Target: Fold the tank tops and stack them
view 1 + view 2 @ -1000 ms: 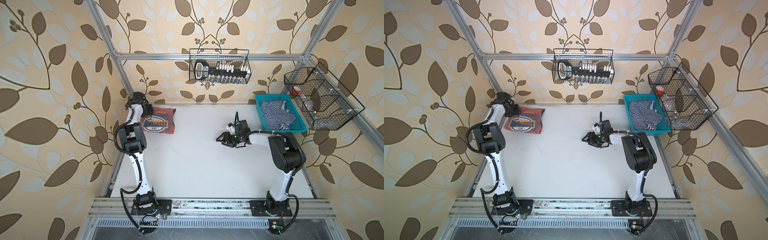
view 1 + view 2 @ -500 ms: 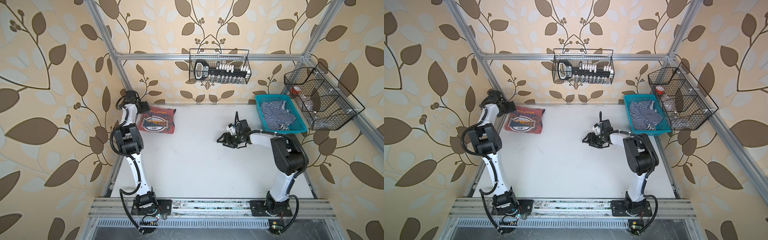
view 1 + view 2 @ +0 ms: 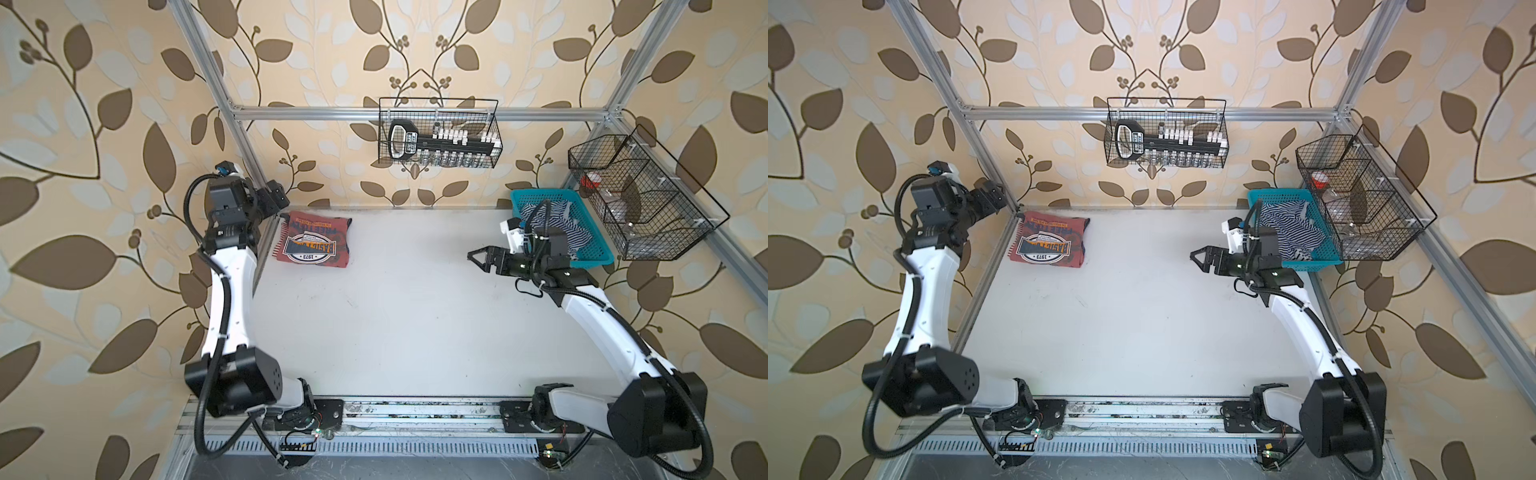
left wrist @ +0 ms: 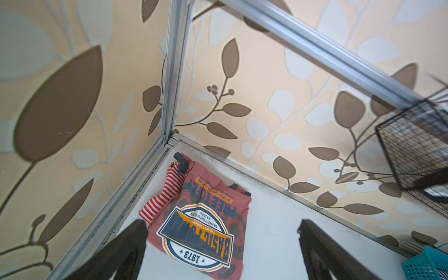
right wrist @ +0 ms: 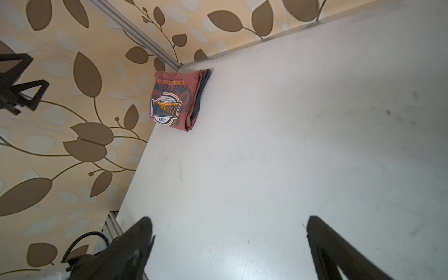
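Leaf-patterned wallpaper (image 3: 104, 257) is seen around a scuffed white table (image 3: 415, 324). In its far left corner the red top (image 3: 316, 245) is laid folded on the striped top (image 4: 160, 196) (only an edge shows). The left gripper (image 3: 276, 198) is held spread and empty high above the table. Further right, by a blue basket (image 3: 598, 249), the right gripper (image 3: 474, 257) is likewise spread and empty.
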{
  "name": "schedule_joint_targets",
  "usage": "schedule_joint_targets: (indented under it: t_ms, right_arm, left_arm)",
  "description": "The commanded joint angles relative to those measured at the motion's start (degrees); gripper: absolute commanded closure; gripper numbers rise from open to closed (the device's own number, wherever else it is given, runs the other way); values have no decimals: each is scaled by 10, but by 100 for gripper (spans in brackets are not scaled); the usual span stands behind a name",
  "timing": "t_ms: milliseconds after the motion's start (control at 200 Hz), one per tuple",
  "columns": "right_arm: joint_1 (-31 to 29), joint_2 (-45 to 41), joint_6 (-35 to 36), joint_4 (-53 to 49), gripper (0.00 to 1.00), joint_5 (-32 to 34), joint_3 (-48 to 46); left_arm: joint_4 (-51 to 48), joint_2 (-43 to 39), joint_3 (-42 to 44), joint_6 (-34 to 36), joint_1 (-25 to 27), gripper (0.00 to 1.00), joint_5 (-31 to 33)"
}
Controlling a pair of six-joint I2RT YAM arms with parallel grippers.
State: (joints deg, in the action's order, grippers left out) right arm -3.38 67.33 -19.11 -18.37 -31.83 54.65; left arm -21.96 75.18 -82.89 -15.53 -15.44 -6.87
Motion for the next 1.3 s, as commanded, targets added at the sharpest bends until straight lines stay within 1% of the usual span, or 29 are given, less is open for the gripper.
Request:
schedule_joint_targets:
  t_ms: [0, 55, 145, 215, 245, 285, 325, 365, 415, 465, 510, 630, 680, 745, 775, 795, 830, 890, 930, 955, 975, 995, 1010, 1025, 1070, 1135, 1190, 1255, 1295]
  right_arm:
    - [20, -54, 65, -27, 0, 49, -50]
    - [25, -93, 74, 1, 0, 100, -84]
    - [26, -151, 79, 71, 0, 199, -154]
    - [29, -180, 96, 126, 0, 239, -205]
    - [29, -187, 108, 156, 0, 247, -229]
    - [29, -192, 115, 202, 0, 261, -264]
    - [29, -192, 119, 247, 0, 286, -297]
    - [29, -187, 127, 296, 0, 313, -327]
    - [32, -172, 137, 356, 0, 334, -360]
    - [36, -151, 140, 407, 0, 347, -386]
    - [41, -130, 138, 458, 0, 348, -404]
    - [46, -37, 143, 602, 0, 350, -433]
    - [48, -23, 148, 586, 0, 343, -416]
    - [48, -4, 160, 648, 0, 325, -427]
    - [48, -2, 162, 644, 0, 332, -424]
    - [49, 1, 163, 643, 0, 337, -422]
    - [49, 12, 168, 673, 0, 336, -432]
    - [50, 47, 169, 747, 0, 335, -455]
    - [50, 88, 165, 804, 0, 337, -469]
    - [52, 110, 161, 838, 0, 325, -468]
    - [55, 114, 163, 835, 0, 310, -462]
    - [57, 104, 170, 792, 0, 304, -453]
    - [54, 96, 174, 762, 0, 311, -445]
    - [48, 95, 177, 754, 0, 321, -442]
    - [39, 108, 180, 789, 0, 332, -446]
    - [39, 98, 181, 762, 0, 338, -443]
    - [38, 105, 181, 783, 0, 339, -446]
    - [38, 98, 180, 765, 0, 342, -443]
    - [37, 102, 182, 775, 0, 340, -445]
  left_arm:
    - [19, -74, 105, 10, 49, 1, 67]
    - [33, -115, 163, 17, 70, 1, 102]
    - [62, -163, 256, 17, 85, 1, 156]
    - [88, -190, 328, 16, 94, 1, 204]
    - [105, -201, 360, 8, 105, 1, 251]
    - [145, -218, 408, 6, 124, 1, 306]
    - [202, -232, 458, 21, 141, 1, 331]
    - [263, -238, 505, 31, 152, 1, 342]
    - [332, -233, 553, 41, 154, 1, 335]
    - [379, -215, 582, 48, 154, 1, 330]
    - [411, -190, 598, 51, 154, 1, 324]
    - [491, -106, 617, 78, 153, 1, 302]
    - [513, -71, 619, 95, 153, 1, 290]
    - [543, -33, 625, 103, 153, 1, 272]
    - [569, -19, 629, 110, 153, 1, 270]
    - [568, -16, 626, 109, 153, 1, 265]
    - [559, -15, 619, 102, 152, 1, 260]
    - [613, 10, 632, 98, 144, 1, 231]
    - [650, 45, 639, 100, 142, 1, 223]
    - [689, 78, 646, 99, 142, 1, 220]
    - [731, 107, 650, 108, 142, 1, 212]
    - [759, 121, 652, 120, 143, 1, 200]
    - [755, 121, 649, 125, 143, 1, 188]
    - [726, 113, 643, 127, 143, 1, 180]
    - [631, 89, 614, 120, 143, 1, 178]
    - [652, 114, 607, 122, 143, 1, 190]
    - [624, 102, 602, 118, 143, 1, 188]
    - [636, 107, 604, 119, 143, 1, 189]
    - [628, 103, 603, 118, 143, 1, 188]
